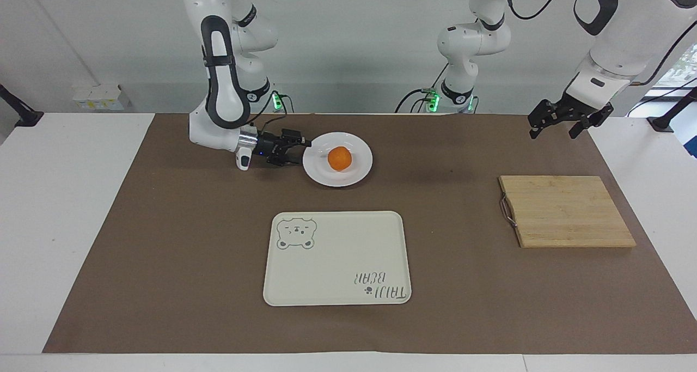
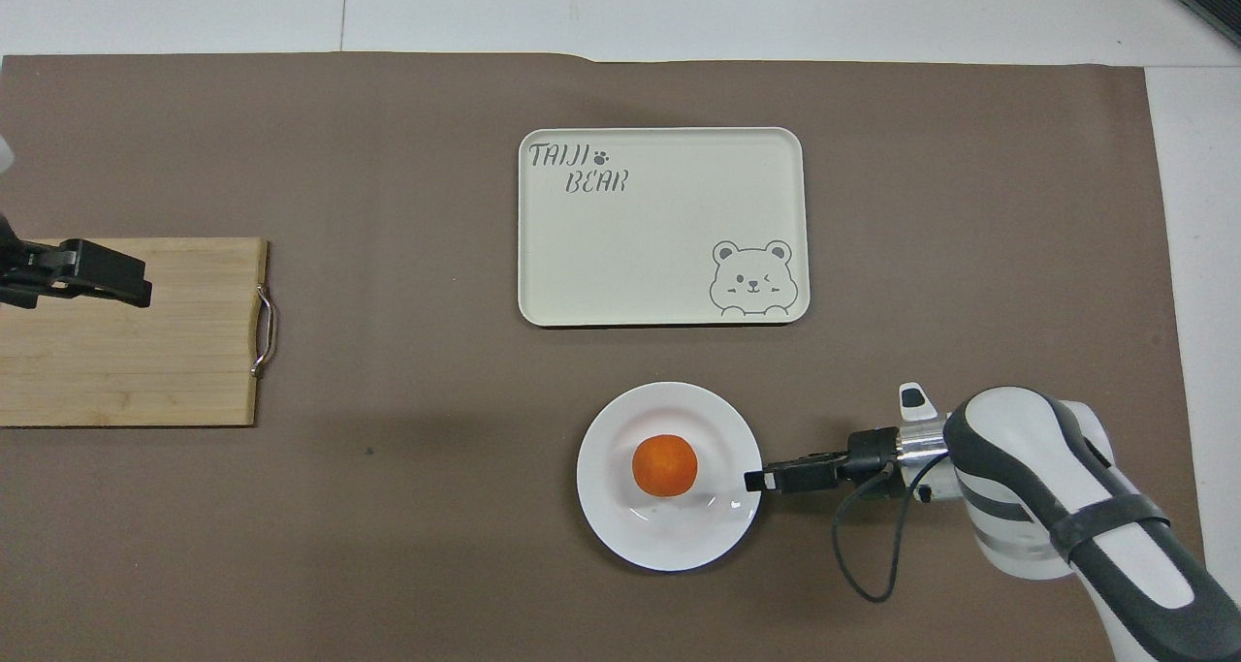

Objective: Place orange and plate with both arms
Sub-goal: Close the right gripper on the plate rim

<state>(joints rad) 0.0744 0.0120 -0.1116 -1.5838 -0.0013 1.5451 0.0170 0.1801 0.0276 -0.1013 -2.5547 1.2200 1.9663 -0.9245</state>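
Note:
The orange (image 1: pixel 340 158) sits in the middle of the white plate (image 1: pixel 321 174) on the brown mat, near the robots. Both show in the overhead view too: the orange (image 2: pixel 664 465) and the plate (image 2: pixel 620 536). My right gripper (image 1: pixel 303 148) is low and level, open, with its fingers at the plate's rim on the right arm's side; its tip overlaps the rim in the overhead view (image 2: pixel 758 480). My left gripper (image 1: pixel 561 123) waits open and empty in the air over the cutting board (image 2: pixel 175 371).
A cream tray (image 1: pixel 336 257) with a bear drawing lies farther from the robots than the plate. A wooden cutting board (image 1: pixel 566 211) with a metal handle lies toward the left arm's end of the table.

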